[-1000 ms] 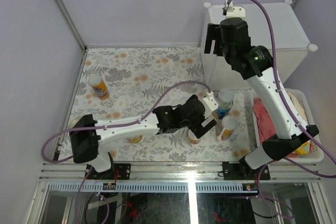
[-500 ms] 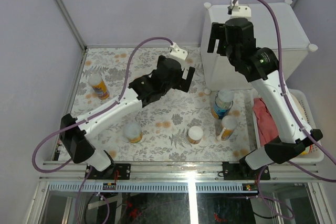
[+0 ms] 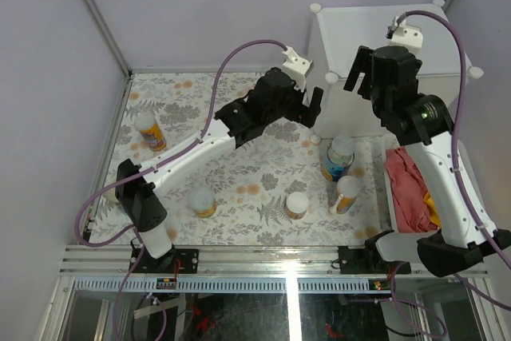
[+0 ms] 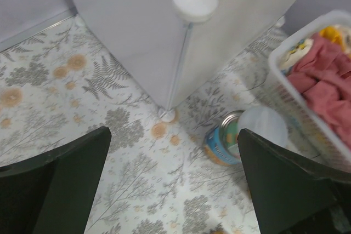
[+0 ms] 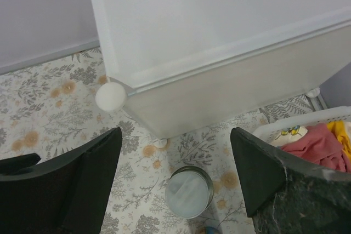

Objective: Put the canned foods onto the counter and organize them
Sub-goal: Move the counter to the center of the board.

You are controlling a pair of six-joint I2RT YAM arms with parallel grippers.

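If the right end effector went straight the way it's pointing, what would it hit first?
Probably the pale-lidded can on the mat, which sits between the fingers of the right end effector in its wrist view; depth is unclear.

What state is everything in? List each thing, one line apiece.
left gripper: open, empty
right gripper: open, empty
blue-labelled can: upright, on table
far-left tall can: upright, on table
right tall can: upright, on table
left short can: upright, on table
middle short can: upright, on table
counter: no can seen on top
basket: holds cloth
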